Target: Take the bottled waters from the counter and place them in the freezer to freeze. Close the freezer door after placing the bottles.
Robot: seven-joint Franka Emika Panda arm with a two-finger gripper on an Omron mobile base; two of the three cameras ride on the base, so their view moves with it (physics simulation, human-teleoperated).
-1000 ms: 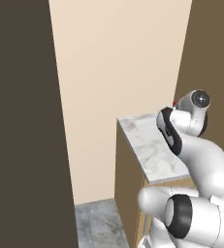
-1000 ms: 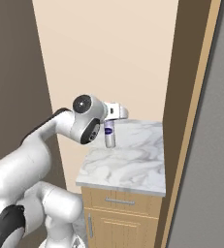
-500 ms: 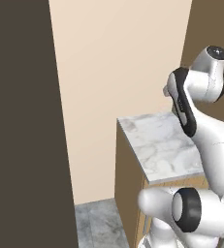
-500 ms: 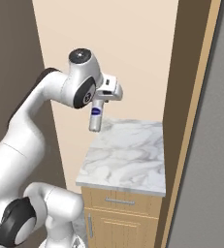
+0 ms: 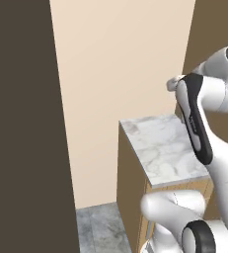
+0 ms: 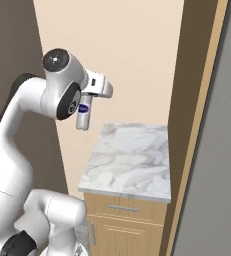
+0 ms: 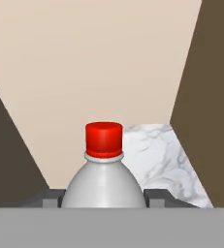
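A small clear bottled water [image 6: 83, 115] with a red cap [image 7: 104, 138] and a blue label hangs in the air, left of and above the counter's left edge. My gripper [image 6: 85, 103] is shut on the bottle's body; in the hand view a dark fingertip [image 7: 51, 198] shows on each side of the bottle [image 7: 104, 186]. The counter [image 6: 129, 160] is a white-grey veined marble top over light wooden cabinet fronts, and it also lies below my arm in the left base view [image 5: 160, 143]. The freezer and its door are out of view.
A beige wall [image 6: 137, 60] stands behind the counter. A dark brown tall panel [image 5: 21, 123] closes the left side. A brown cabinet side [image 6: 192, 100] and a flat grey surface [image 6: 217, 175] rise right of the counter. Grey floor tiles [image 5: 100, 227] lie below.
My arm has lifted the bottle up from just over the counter and carried it left, past the counter's left edge. The grip has stayed shut.
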